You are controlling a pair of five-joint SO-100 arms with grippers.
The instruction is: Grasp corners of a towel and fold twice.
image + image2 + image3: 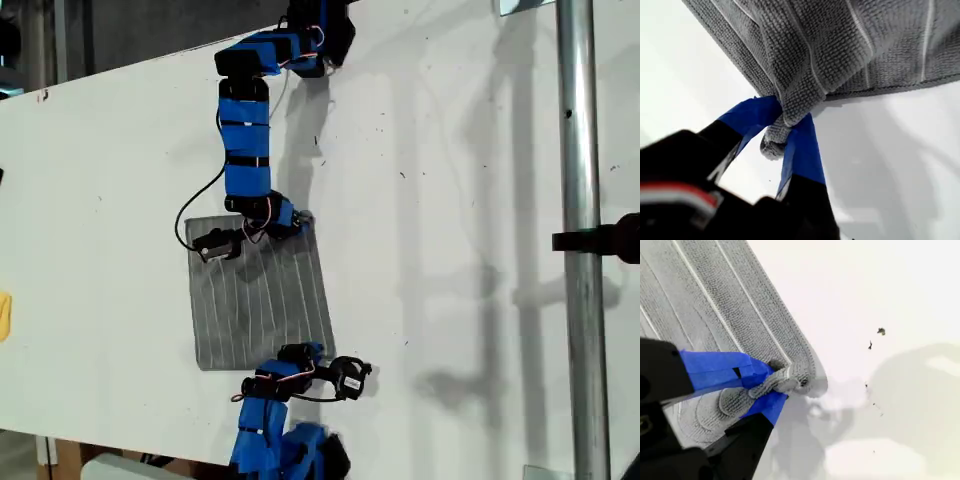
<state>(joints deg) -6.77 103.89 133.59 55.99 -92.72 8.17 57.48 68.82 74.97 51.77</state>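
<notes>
First gripper (pixel 782 131) pinching towel (pixel 840 45) corner

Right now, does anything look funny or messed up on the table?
Nothing is spilled or broken. The towel lies mostly flat on the table. Only two corners look scrunched: my first gripper pinches one into a little wad, and my second gripper bunches up another. A few dark specks dot the tabletop.
</notes>
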